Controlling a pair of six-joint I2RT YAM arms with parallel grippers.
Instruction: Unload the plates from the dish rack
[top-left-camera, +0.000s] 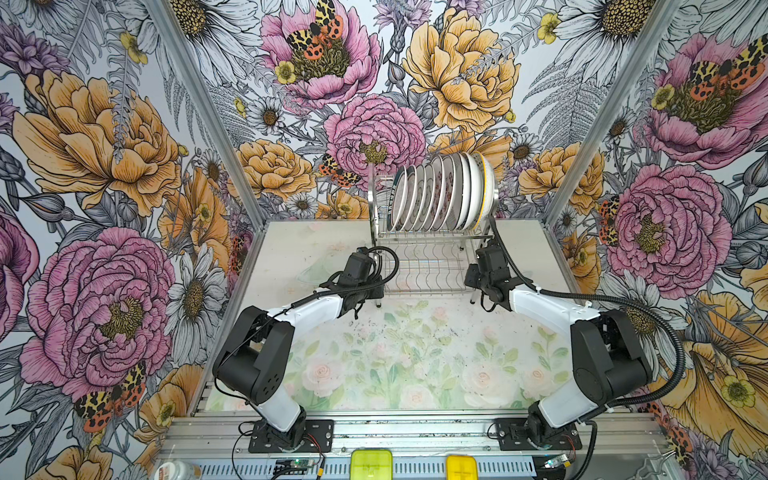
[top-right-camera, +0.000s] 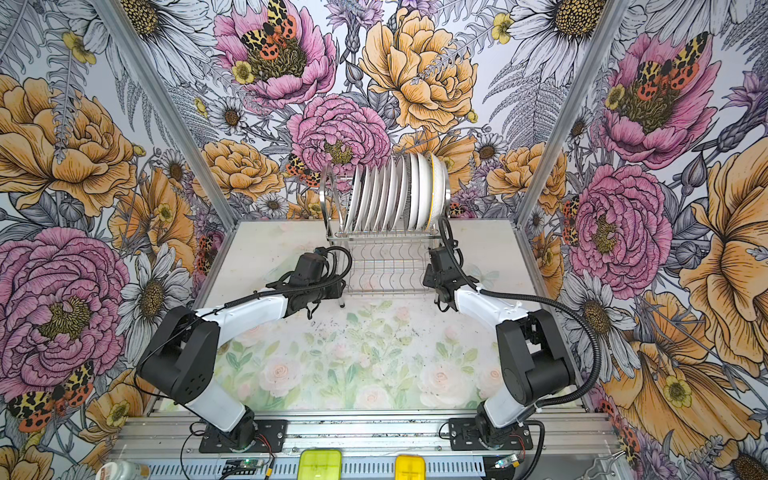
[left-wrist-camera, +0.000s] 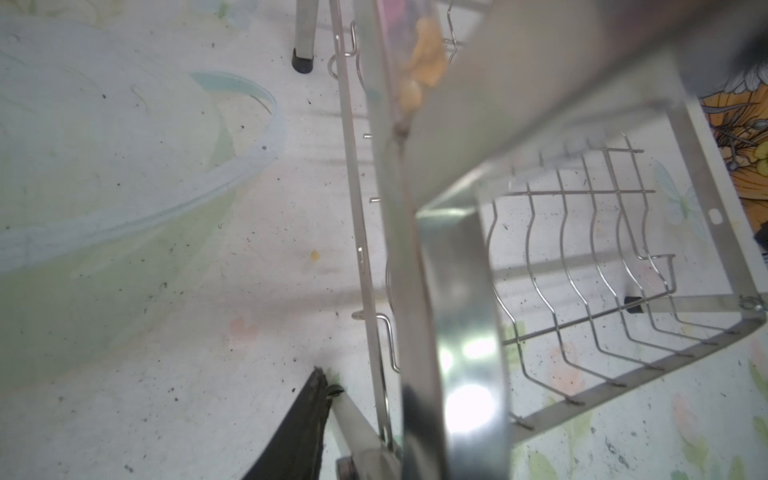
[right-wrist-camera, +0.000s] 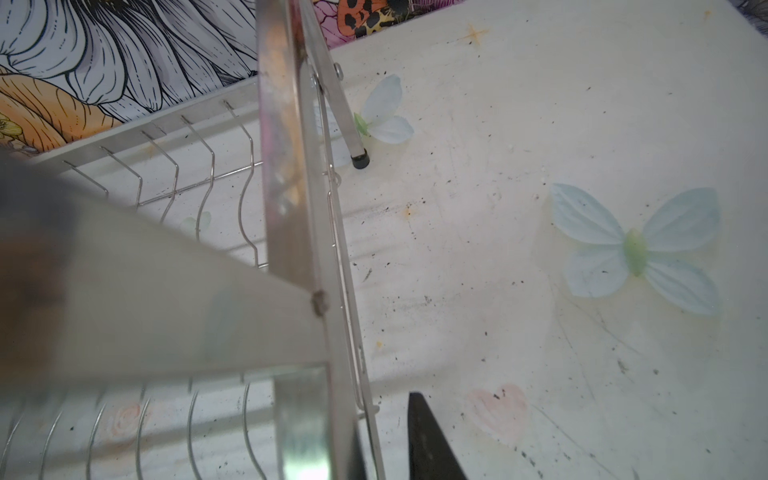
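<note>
The dish rack (top-left-camera: 424, 270) (top-right-camera: 386, 266) stands at the back of the table, and several plates (top-left-camera: 440, 195) (top-right-camera: 395, 191) stand on edge in its upper tier. My left gripper (top-left-camera: 374, 291) (top-right-camera: 338, 289) is at the rack's front left corner. In the left wrist view one dark finger (left-wrist-camera: 303, 424) touches a rack strut, and the shiny end frame (left-wrist-camera: 457, 353) hides the other. My right gripper (top-left-camera: 473, 278) (top-right-camera: 430, 276) (right-wrist-camera: 386, 444) straddles the rack's right end frame (right-wrist-camera: 303, 249), with a gap between one finger (right-wrist-camera: 428, 440) and the frame's wire.
The floral side walls stand close to both arms. A pale green round shape (left-wrist-camera: 124, 187) shows on the mat left of the rack. Two yellow boxes (top-left-camera: 371, 463) (top-left-camera: 460, 465) sit at the front edge. Rack legs with black feet (left-wrist-camera: 302, 62) (right-wrist-camera: 360, 161) rest on the mat.
</note>
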